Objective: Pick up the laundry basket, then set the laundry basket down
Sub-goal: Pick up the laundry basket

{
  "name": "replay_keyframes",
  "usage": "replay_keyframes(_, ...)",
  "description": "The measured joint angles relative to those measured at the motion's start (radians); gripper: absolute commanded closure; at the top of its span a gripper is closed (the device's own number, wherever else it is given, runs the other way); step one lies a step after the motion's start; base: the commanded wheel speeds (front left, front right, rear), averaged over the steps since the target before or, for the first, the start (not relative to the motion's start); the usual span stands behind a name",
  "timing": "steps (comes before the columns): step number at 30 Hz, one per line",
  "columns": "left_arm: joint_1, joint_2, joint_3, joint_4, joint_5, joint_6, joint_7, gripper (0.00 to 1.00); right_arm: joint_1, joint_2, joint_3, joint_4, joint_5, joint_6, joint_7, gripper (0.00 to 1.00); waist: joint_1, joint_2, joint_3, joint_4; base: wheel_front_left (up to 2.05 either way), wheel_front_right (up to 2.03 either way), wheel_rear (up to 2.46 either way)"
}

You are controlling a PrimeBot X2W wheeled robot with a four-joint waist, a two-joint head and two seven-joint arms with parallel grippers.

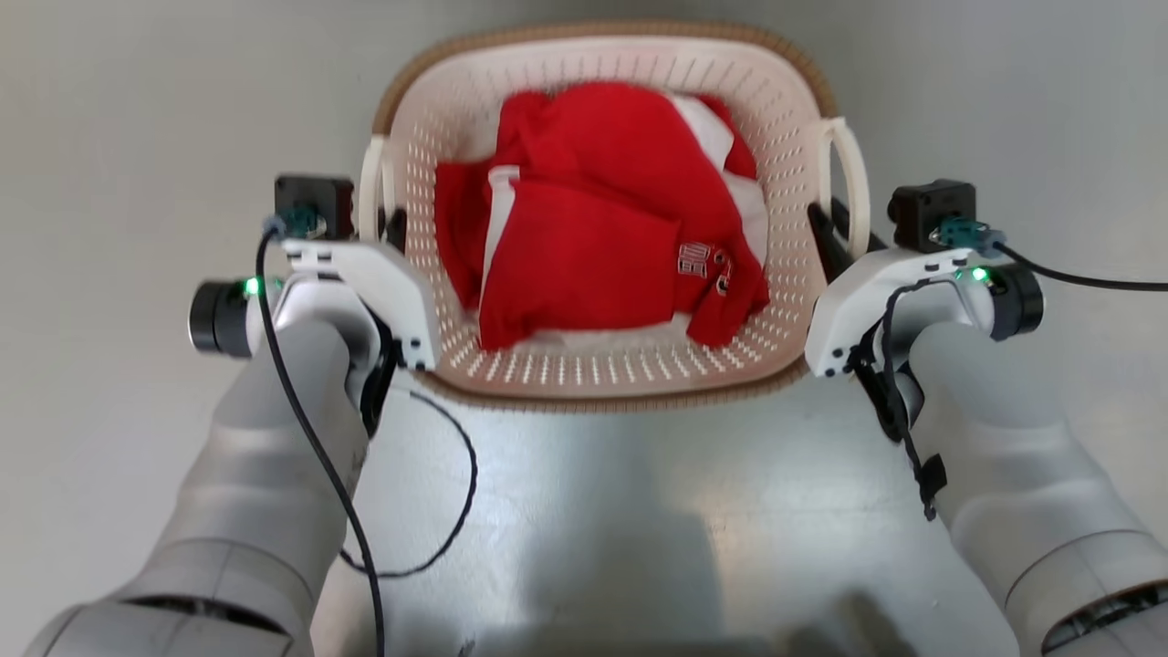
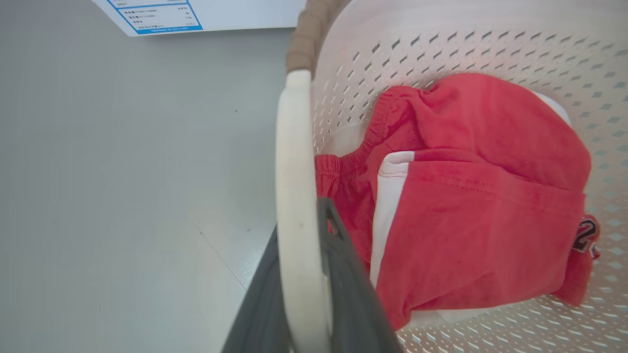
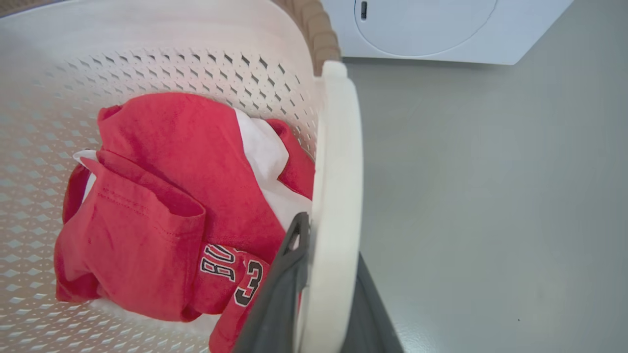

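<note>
Basket (image 1: 602, 370) of red clothes (image 1: 584, 265) is near washer (image 3: 431, 29). Left gripper (image 2: 300, 220) clamps its left handle (image 2: 293, 162), right gripper (image 3: 329, 235) its right handle (image 3: 338, 147). Best to move both arms evenly and level, to avoid tipping.

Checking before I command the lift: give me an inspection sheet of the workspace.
Surface: grey floor.
Job's things: basket upright, red clothes inside.
Clutter: nothing seen.
Pincers: left pincer shut on left handle; right pincer shut on right handle.
Cables: left cable hangs in a loop; right cable runs off sideways.
Surroundings: white washer beyond the basket.
</note>
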Motion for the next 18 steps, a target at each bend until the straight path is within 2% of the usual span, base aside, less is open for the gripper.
replay_keyframes(10, 0.158, -0.005, -0.017, 0.004, -0.030, -0.002, 0.056, 1.00, 0.104, 0.005, 0.120, 0.027, 0.105, 0.000, 0.105, 1.00, -0.0001, 0.0000, -0.194, -0.017, 0.00, 0.00, 0.00)
replay_keyframes(18, 0.274, 0.002, -0.048, 0.008, -0.034, -0.019, 0.160, 1.00, 0.204, 0.007, 0.233, 0.020, 0.179, 0.000, 0.221, 1.00, 0.0000, 0.0001, -0.380, -0.030, 0.00, 0.00, 0.00)
